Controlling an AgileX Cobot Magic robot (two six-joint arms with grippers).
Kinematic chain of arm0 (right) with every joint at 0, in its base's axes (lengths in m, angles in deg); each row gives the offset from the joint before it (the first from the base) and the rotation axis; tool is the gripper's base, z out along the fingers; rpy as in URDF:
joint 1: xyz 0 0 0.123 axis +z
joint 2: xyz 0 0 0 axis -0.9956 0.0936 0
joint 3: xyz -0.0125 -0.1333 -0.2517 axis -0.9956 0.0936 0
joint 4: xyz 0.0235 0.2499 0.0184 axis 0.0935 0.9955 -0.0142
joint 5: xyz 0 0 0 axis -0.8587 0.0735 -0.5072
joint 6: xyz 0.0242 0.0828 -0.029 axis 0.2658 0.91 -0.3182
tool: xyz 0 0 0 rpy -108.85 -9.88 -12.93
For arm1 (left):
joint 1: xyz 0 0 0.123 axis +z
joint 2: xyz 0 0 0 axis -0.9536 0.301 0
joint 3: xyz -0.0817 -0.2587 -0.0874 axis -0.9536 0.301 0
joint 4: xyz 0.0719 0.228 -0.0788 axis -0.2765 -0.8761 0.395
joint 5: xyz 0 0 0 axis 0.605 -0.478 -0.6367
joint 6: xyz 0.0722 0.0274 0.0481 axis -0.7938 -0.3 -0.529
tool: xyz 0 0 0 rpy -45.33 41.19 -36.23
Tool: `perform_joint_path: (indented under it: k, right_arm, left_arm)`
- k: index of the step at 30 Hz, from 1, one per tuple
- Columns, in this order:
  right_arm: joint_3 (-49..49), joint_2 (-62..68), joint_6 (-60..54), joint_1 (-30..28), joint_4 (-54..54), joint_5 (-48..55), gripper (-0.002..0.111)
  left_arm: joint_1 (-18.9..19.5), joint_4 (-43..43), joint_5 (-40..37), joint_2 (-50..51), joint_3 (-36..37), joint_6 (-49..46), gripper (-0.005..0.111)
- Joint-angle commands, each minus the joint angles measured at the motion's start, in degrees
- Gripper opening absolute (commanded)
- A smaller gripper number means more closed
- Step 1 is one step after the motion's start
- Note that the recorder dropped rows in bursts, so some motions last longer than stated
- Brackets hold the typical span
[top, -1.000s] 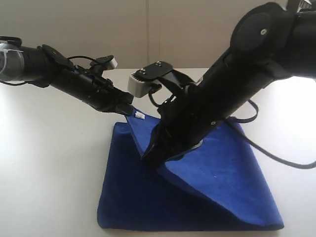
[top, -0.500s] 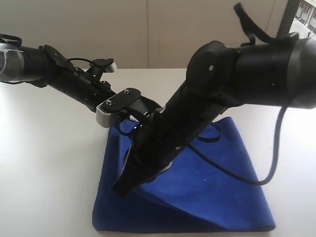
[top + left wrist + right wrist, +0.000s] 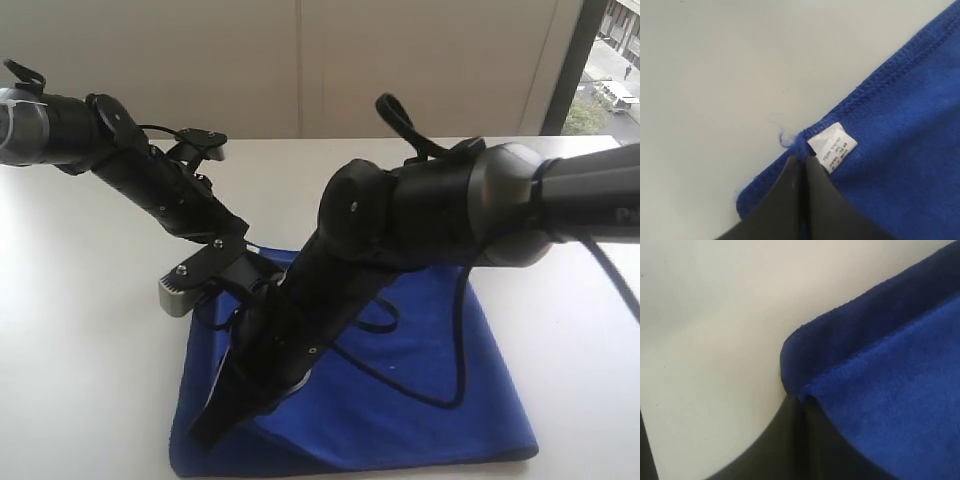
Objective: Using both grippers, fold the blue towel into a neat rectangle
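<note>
The blue towel [image 3: 500, 410] lies on the white table [image 3: 80, 330], partly doubled over. My left gripper [image 3: 236, 238] is at the towel's far left corner. In the left wrist view its jaws [image 3: 802, 160] are shut on the hemmed edge of the towel [image 3: 905, 165], right beside the white tag [image 3: 832, 146]. My right arm reaches across the cloth to the near left. There my right gripper [image 3: 207, 432] is low over the towel's front left corner. The right wrist view shows this gripper [image 3: 801, 401] shut on a folded towel corner [image 3: 880, 390] just above the table.
The right arm's bulk [image 3: 430, 215] and its black cable loop [image 3: 455, 370] cover the middle of the towel. Its grey wrist camera [image 3: 180, 292] sits beside the left gripper. A window [image 3: 605, 70] is at the far right. Bare table [image 3: 590, 340] surrounds the cloth.
My right arm has swung left and toward the front, carrying its towel corner over the cloth to the near left. The left gripper has shifted slightly left and down, still holding.
</note>
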Motion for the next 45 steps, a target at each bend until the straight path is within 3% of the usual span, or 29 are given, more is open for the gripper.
perform_joint_path:
  k: [1,23,28,33,45]
  right_arm:
    - [0.2,1.5,-0.7,1.1,1.6,-1.1,0.000]
    - [0.0,-9.4,8.3,1.2,-11.0,-0.1,0.000]
    - [0.0,-8.0,8.3,1.5,-7.9,-1.6,0.000]
    - [0.0,-4.2,-0.2,1.5,3.5,-1.6,0.000]
    - [0.0,3.4,-9.8,2.3,14.4,-2.0,0.000]
  left_arm:
    - [0.2,-1.8,-0.1,-0.6,-0.3,1.4,0.000]
    - [0.0,-0.5,-0.9,-4.6,-1.7,2.9,0.000]
    - [0.0,-5.4,-1.8,-4.6,-1.6,2.9,0.000]
    - [0.0,-9.3,-2.7,-3.6,-1.6,3.2,0.000]
    - [0.0,-18.3,-4.1,-1.1,-1.6,6.9,0.000]
